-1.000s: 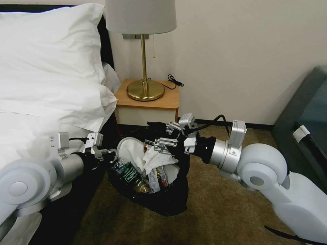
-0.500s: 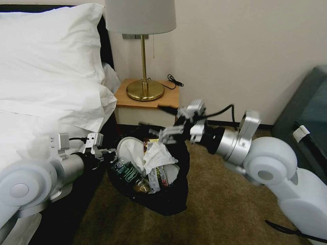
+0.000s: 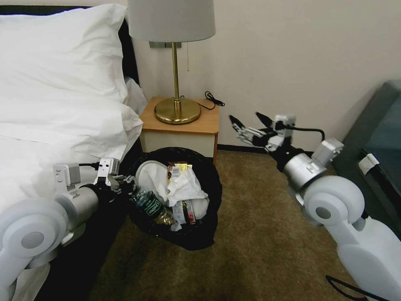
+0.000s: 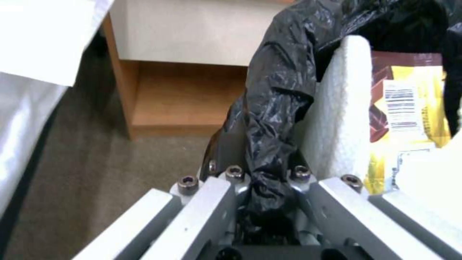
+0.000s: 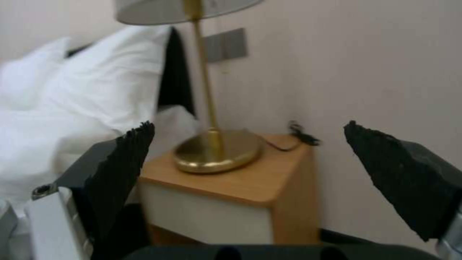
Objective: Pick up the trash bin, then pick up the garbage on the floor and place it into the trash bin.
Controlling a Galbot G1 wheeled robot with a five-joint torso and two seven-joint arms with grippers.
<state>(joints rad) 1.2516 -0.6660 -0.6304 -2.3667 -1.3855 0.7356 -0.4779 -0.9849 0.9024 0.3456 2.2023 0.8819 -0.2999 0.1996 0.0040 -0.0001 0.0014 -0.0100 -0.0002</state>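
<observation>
Nearest us, the left gripper (image 3: pixel 125 186) pinches the bin's (image 3: pixel 211 184) black bag rim (image 4: pixel 269 119), its fingertips hidden in plastic. The 1 bin is held above the carpet (image 3: pixel 259 234) before the nightstand (image 3: pixel 184 125), holding garbage (image 3: pixel 184 190) too heaped to count. Farther off, the right gripper (image 3: pixel 246 121) hangs spread, empty.

My left gripper (image 3: pixel 121 184) pinches what looks like the left rim of the trash bin (image 3: pixel 209 177), which is full of garbage (image 3: pixel 177 192). My right gripper (image 3: pixel 248 122) hangs spread and empty beside the nightstand (image 3: pixel 184 125).
</observation>
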